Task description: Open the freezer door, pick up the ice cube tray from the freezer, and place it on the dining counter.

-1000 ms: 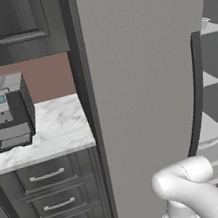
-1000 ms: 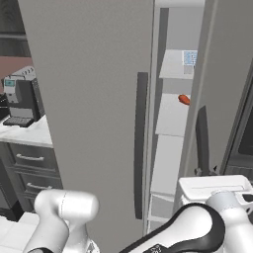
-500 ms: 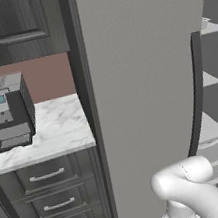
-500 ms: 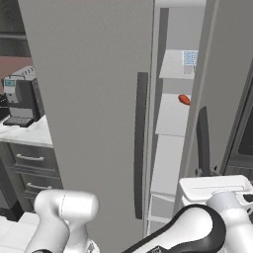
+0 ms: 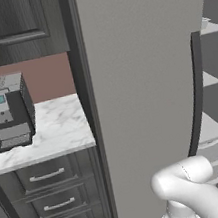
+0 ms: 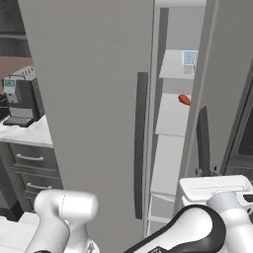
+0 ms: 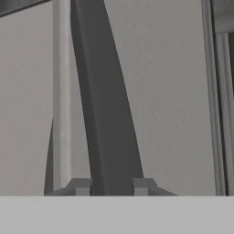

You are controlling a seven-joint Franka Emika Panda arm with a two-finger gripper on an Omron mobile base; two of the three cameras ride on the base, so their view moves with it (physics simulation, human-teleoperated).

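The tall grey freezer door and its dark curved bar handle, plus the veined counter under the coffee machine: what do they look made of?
The tall grey freezer door looks like matte painted metal: flat, even, no reflections. Its dark curved bar handle, clamped between the shut gripper, reads as dull dark metal or plastic; that cannot be told. The veined white counter looks like polished marble.

freezer door [image 6: 217,99] no wider open
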